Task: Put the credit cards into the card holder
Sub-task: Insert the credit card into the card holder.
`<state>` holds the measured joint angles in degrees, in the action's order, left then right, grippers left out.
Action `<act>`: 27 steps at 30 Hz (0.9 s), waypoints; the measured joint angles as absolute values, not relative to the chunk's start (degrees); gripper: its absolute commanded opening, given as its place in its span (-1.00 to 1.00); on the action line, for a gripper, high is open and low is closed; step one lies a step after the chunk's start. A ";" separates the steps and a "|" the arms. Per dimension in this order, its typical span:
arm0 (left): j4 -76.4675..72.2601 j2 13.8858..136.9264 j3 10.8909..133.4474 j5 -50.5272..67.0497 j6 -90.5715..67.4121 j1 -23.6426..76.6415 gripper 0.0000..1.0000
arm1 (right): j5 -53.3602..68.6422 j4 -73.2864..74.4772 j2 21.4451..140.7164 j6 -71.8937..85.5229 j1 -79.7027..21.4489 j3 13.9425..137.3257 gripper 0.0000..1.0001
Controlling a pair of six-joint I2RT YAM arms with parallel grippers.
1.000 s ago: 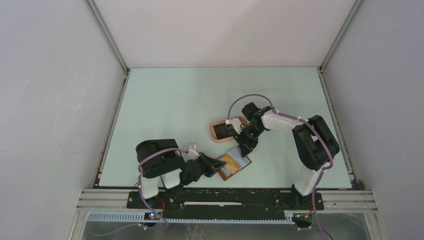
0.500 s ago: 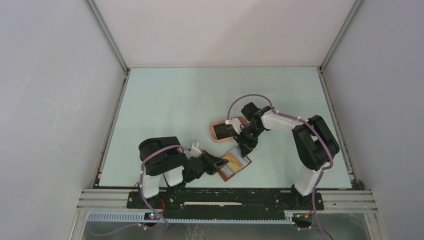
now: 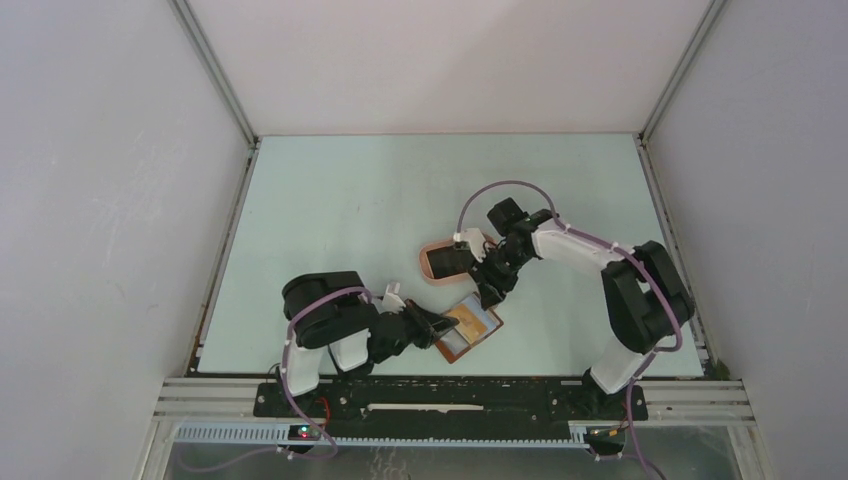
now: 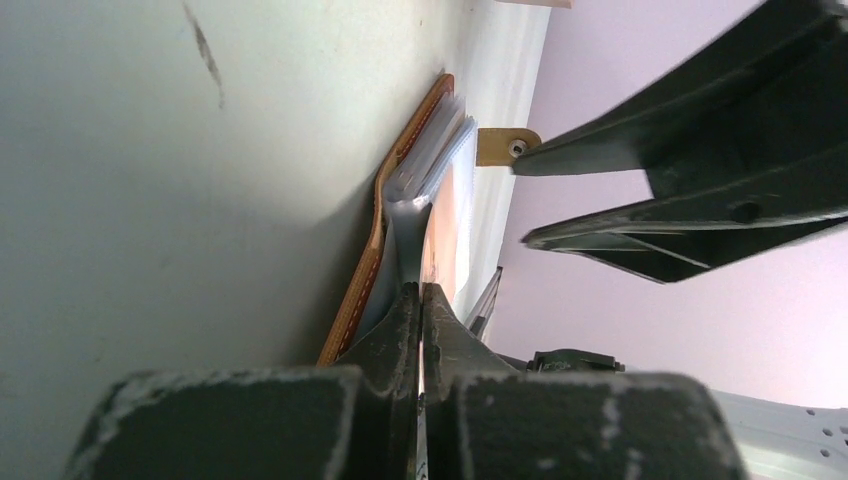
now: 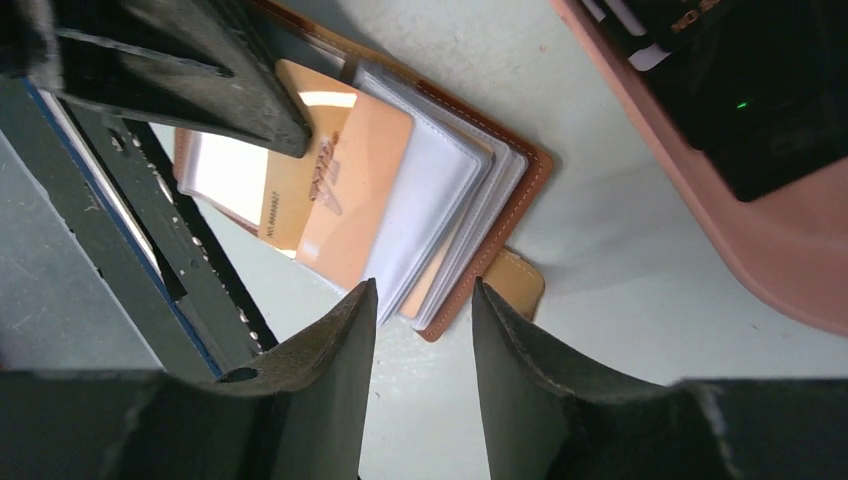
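The small brown leather card holder [image 3: 468, 330] lay open on the pale green table [image 3: 350, 220], near the front edge and between the two arms. The left gripper [image 4: 420, 300] was shut tight on the edge of a tan card, at a pocket of the card holder. The flat tan plastic card [image 5: 340, 190] lay on the open pockets. I could not tell how far in it was. Its long side ran slanting from the left gripper toward the front edge of the table.

The right gripper [image 5: 422, 300] hung just above the edge of the card holder with the tab. Its jaws stood partly apart and nothing was between them. So the tan card was just below it and a bit toward the left gripper.

The pink oval tray [image 3: 432, 272] sat just behind the card holder, on the far side of the right gripper. Something flat and black [image 3: 445, 262] lay in it, most likely more cards.

I think the right arm was the one to fetch the next card, because it was nearest the tray and its jaws were free. The left arm had its own job, holding the tan card. The tray's rim and the left gripper's fingers [image 5: 180, 70] were both close, so there was little room to turn.
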<state>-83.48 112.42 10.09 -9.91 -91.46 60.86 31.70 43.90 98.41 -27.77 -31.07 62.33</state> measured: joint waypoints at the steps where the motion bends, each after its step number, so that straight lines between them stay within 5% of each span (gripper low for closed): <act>1: -83.50 112.42 10.09 -9.89 -91.46 60.88 -0.91 | 31.75 43.88 97.34 -27.83 -30.96 62.33 -0.05; 8: -83.44 112.42 10.09 -9.87 -91.46 60.86 -0.84 | 36.64 43.72 90.06 -30.20 -30.50 61.95 -0.29; 17: -83.50 112.75 10.09 -9.82 -91.46 60.82 -0.77 | 51.22 42.26 77.32 -44.69 -29.71 52.58 -1.00; 27: -84.51 113.65 10.09 -9.67 -91.46 60.71 -0.76 | 59.33 47.13 71.70 -74.78 -31.29 43.70 -1.00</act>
